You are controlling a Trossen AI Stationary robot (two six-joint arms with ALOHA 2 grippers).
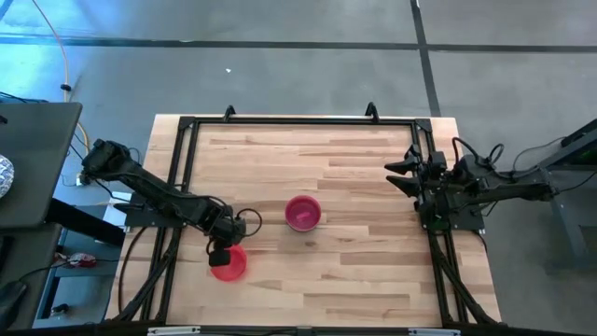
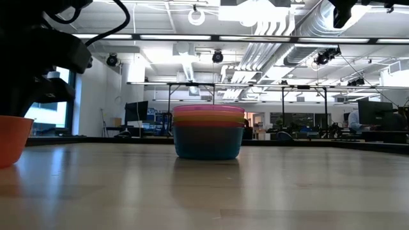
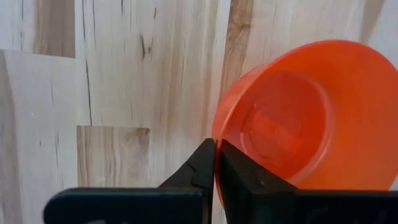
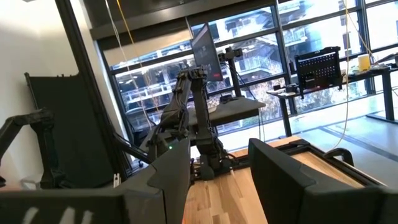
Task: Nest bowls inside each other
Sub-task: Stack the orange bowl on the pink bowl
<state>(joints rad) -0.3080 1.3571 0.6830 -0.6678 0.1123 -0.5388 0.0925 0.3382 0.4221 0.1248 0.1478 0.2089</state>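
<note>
Near the table's front-left, left gripper pinching red bowl rim

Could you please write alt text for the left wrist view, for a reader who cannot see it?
The left claw is shut on the rim of a red bowl, which is tipped so that its open inside faces the camera. Behind it lies the pale wooden table.

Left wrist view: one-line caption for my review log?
Left gripper shut on the rim of the red bowl, over the wooden table.
</note>
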